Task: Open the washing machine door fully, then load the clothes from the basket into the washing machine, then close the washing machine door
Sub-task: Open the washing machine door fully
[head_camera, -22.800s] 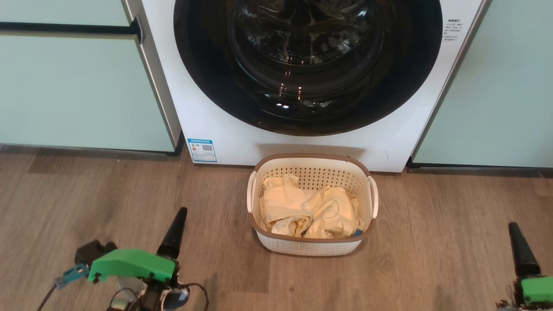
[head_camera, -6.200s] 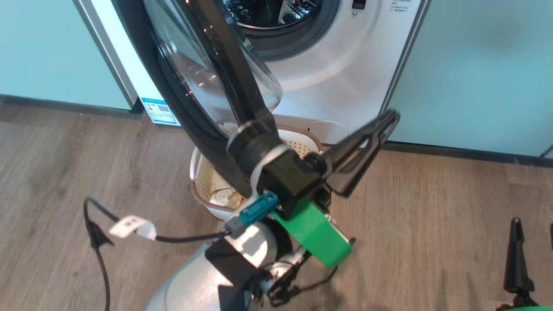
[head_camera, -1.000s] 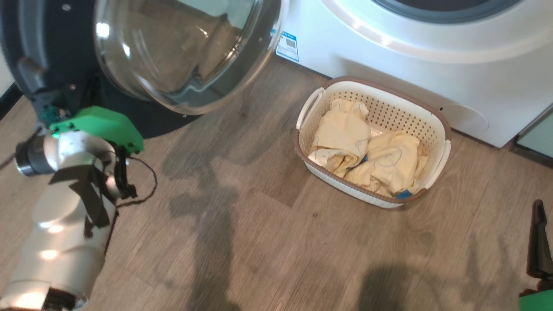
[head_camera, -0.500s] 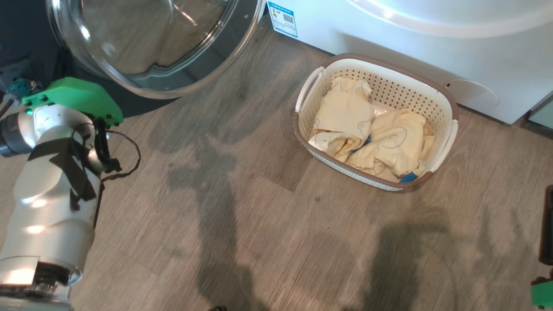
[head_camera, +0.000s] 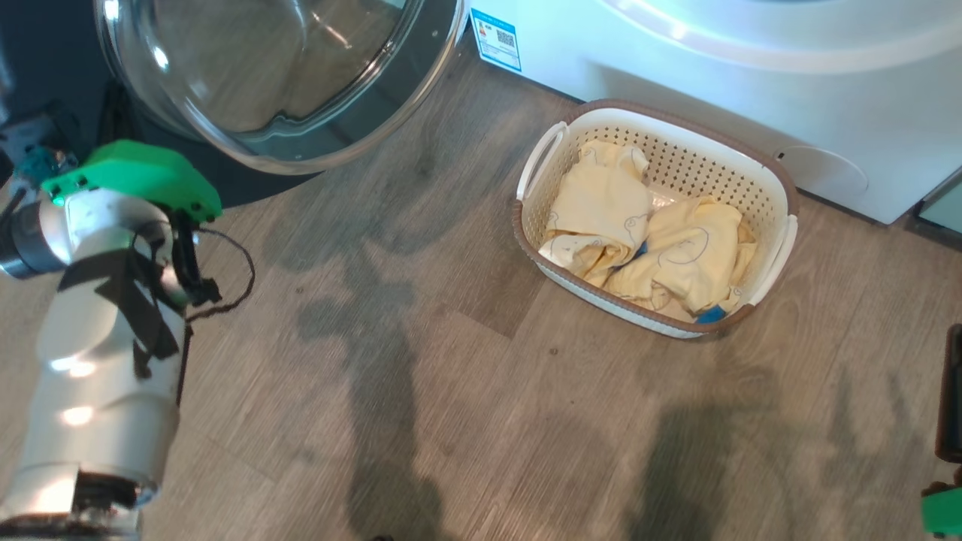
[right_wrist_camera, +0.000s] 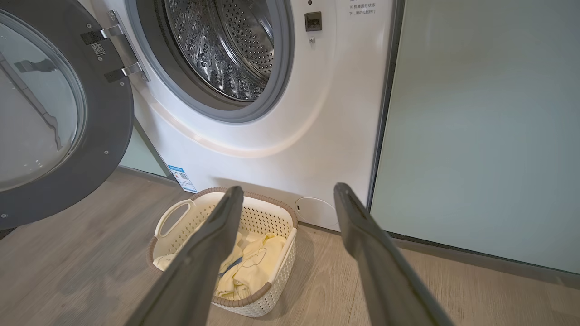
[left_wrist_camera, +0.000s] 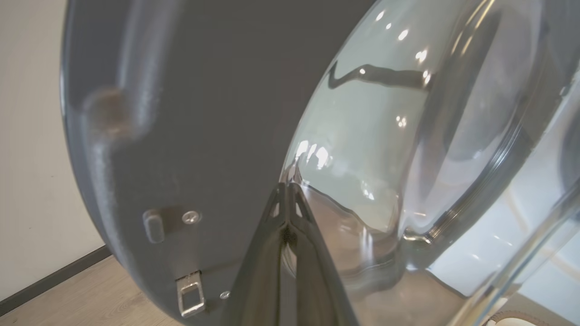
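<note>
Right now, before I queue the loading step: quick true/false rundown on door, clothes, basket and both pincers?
1. The washing machine door is swung open. True.
2. The clothes are inside the drum. False: they lie in the basket; the part of the drum in view is bare steel.
3. The right pincer is open and holds nothing. True.
4. The left pincer is open. False: its fingers are shut together, with the tips close to the door's glass.
5. The basket stands on the floor in front of the washing machine. True.
</note>
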